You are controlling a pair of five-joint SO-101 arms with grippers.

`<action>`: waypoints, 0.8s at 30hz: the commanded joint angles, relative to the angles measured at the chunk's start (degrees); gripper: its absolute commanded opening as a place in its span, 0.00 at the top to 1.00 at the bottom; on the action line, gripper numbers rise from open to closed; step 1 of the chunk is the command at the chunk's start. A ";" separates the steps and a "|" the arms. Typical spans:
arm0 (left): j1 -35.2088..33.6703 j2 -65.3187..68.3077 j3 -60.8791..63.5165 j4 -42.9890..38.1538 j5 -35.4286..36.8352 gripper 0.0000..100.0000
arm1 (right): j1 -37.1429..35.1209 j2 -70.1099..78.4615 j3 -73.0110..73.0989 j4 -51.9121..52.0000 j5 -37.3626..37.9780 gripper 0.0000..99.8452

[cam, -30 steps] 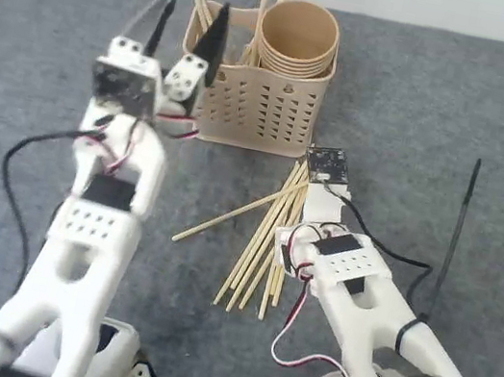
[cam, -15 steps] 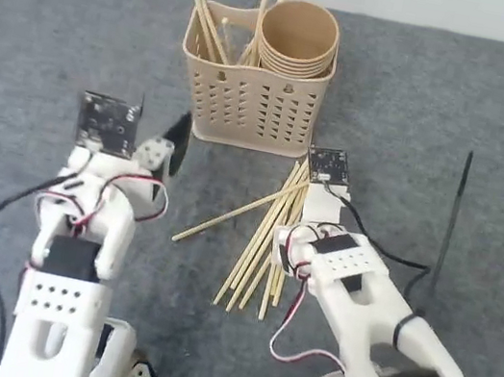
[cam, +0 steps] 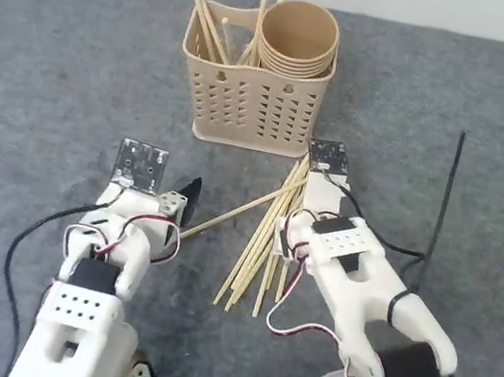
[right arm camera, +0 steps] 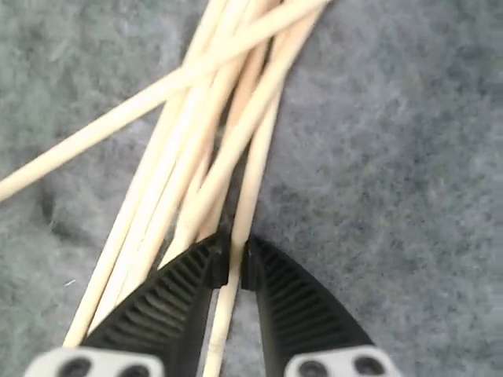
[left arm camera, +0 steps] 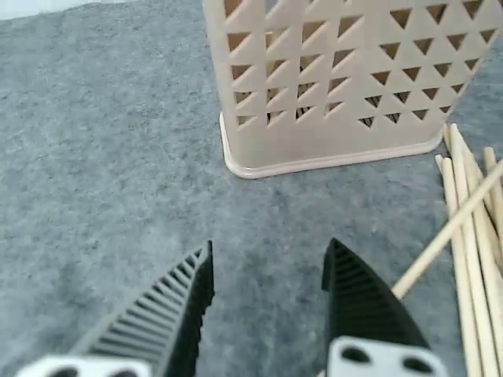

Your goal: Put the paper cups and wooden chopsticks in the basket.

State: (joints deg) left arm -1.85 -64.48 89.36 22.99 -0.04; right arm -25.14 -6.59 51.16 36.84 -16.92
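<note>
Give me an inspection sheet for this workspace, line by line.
surface: grey felt mat, no creases seen.
job's things: basket holds stacked paper cups and several upright chopsticks; loose chopsticks lie on the mat in front of it.
clutter: nothing seen.
grippers: left gripper open, over the mat in front of the basket; right gripper shut on one of the loose chopsticks.
cables: black cables lie loose on the mat beside both arms.
surroundings: pale wall behind the mat.

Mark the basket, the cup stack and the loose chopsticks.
basket (cam: 261, 112), high view, front wall.
cup stack (cam: 300, 33), high view, inside of the top cup.
loose chopsticks (cam: 263, 244), high view, middle of the bundle.
</note>
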 commanded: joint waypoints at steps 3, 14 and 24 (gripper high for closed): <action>0.62 -1.85 2.33 -6.59 0.44 0.78 | 8.13 -8.84 -1.23 9.45 -0.70 0.99; 1.49 -1.32 -1.98 5.45 -2.46 0.78 | 21.32 -47.25 3.60 18.07 -0.44 0.99; 2.90 -1.32 -3.21 9.49 -7.47 0.78 | 15.16 -72.48 7.38 1.19 -0.26 0.99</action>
State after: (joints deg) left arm 0.79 -64.84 89.36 32.22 -6.81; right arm -7.91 -73.67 58.55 45.01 -16.92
